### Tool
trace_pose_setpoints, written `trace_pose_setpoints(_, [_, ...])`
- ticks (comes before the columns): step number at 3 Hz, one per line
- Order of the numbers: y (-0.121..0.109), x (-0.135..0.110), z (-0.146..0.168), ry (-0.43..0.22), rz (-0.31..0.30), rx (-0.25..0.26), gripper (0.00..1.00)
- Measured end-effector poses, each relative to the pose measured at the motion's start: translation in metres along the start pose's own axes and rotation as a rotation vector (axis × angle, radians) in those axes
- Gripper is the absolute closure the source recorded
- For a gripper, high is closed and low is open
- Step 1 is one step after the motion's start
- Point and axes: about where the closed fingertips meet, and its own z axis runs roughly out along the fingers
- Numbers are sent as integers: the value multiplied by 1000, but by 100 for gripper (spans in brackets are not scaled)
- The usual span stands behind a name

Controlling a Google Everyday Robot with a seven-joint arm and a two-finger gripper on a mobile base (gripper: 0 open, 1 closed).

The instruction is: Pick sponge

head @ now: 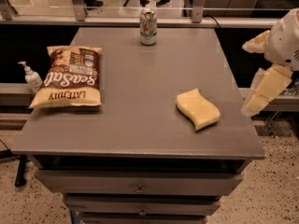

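The sponge (198, 108) is a pale yellow foam pad with wavy edges, lying flat on the right half of the grey table (140, 92). My gripper (247, 78) hangs at the right edge of the view, just beyond the table's right edge and to the right of the sponge. Its two pale yellow blocky fingers are spread apart with nothing between them. One finger (265, 88) points down-left and the other (255, 43) sits above it. The gripper does not touch the sponge.
A brown and yellow chip bag (70, 77) lies on the table's left side. A drink can (148, 26) stands at the far edge. A hand-sanitiser pump bottle (32, 76) stands off the table's left edge. Drawers (139, 189) are below the front edge.
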Motion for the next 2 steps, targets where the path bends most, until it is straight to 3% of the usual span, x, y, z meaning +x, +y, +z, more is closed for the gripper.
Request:
trace_pose_setpoints(1, [-4, 1, 30, -68, 49, -41, 0])
trace_pose_setpoints(2, [9, -3, 53, -119, 95, -90, 0])
